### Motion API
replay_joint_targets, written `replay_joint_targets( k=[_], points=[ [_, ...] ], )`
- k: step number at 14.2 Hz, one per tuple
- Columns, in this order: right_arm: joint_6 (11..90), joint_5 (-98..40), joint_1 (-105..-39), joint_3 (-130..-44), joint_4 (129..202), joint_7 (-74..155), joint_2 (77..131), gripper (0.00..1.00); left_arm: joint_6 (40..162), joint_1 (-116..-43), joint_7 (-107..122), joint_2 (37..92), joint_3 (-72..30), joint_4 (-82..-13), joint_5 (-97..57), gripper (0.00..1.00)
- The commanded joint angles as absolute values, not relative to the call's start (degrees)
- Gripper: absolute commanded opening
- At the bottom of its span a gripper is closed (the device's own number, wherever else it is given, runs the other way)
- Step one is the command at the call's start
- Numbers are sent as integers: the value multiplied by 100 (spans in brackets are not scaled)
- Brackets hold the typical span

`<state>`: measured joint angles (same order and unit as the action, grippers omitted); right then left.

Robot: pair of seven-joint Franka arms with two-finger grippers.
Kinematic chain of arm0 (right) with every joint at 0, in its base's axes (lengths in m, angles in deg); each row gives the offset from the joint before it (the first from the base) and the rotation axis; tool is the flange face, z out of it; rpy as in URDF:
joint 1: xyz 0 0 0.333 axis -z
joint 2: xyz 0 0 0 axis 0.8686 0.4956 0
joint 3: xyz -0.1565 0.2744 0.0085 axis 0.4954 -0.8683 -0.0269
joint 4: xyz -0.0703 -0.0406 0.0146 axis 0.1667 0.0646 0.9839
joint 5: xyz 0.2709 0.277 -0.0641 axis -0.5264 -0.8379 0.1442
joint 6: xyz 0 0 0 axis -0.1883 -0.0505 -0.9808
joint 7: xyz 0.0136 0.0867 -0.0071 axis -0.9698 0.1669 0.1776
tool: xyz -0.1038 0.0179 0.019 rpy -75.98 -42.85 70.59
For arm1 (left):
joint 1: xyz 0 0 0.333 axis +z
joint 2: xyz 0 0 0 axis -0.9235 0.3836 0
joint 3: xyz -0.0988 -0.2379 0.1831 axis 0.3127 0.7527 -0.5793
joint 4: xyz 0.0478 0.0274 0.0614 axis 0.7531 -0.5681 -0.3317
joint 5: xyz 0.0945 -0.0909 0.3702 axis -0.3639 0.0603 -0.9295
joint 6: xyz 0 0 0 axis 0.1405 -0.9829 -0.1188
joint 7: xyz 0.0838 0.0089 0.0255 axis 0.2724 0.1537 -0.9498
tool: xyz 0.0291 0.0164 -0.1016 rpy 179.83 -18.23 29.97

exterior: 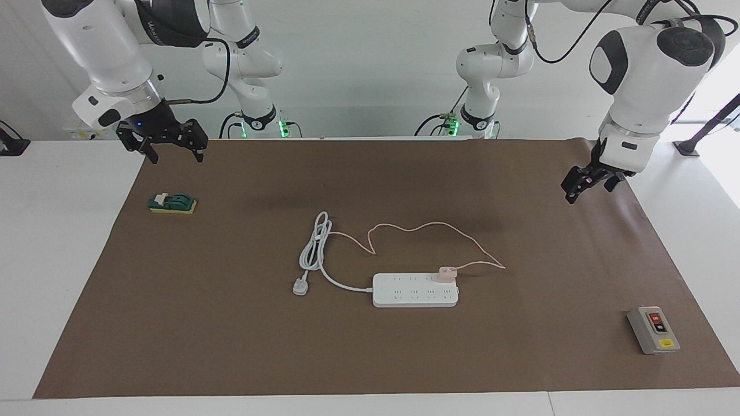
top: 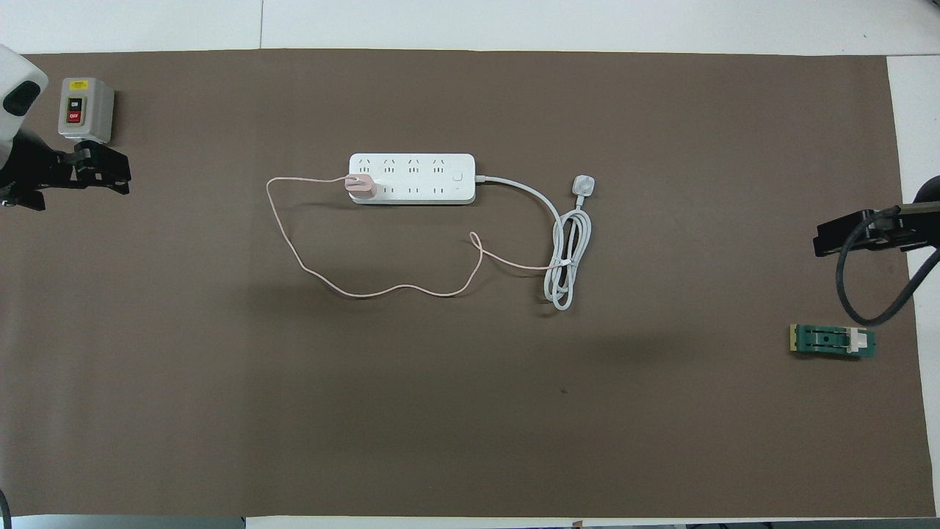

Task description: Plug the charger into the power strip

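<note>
Both claws hang empty at the frame edges: right claw (exterior: pixel 173 149) upper left, spread wide; left claw (exterior: pixel 585 186) at right, also spread wide. Charger (exterior: pixel 447 274) sits on the power strip (exterior: pixel 415 290) at bench centre, seemingly plugged in. Next probably only withdrawal.

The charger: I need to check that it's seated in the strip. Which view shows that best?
The overhead view: the charger sits squarely on the power strip, at its end socket. The facing view shows it smaller, from the side.
</note>
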<state>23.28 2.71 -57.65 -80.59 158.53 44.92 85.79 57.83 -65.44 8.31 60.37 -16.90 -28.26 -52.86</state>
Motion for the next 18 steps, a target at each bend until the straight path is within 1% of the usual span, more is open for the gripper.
replay_joint_targets(
  k=[1,3,4,5,7,10,14,18],
  points=[
    [2255,290,-5713,-8105,15919,4603,8477,100,5599,-6604,964,5602,-1707,-3102,-5258,100],
    [2247,290,-5713,-8105,15920,4594,8468,100,5467,-6621,1157,5163,-1716,-3444,-4873,100],
    [2247,290,-5722,-8105,15920,4594,8468,100,5179,-6621,1323,5126,-1716,-3428,-4818,100],
    [2247,290,-5722,-8105,15920,4594,8468,100,4863,-6621,1569,5152,-1716,-3367,-4818,100],
    [2247,290,-5722,-8105,15920,4594,8468,100,4798,-6621,1991,5091,-1716,-3358,-4783,100],
    [2247,290,-5730,-8105,15920,4594,8468,100,4842,-6621,1984,5029,-1725,-3349,-4441,100],
    [2212,290,-5739,-8105,15928,4594,8459,100,5114,-6639,1827,5020,-1716,-3384,-4317,100],
    [2212,290,-5739,-8113,15928,4594,8459,100,5062,-6630,1764,5073,-1725,-3349,-4317,100]
  ],
)
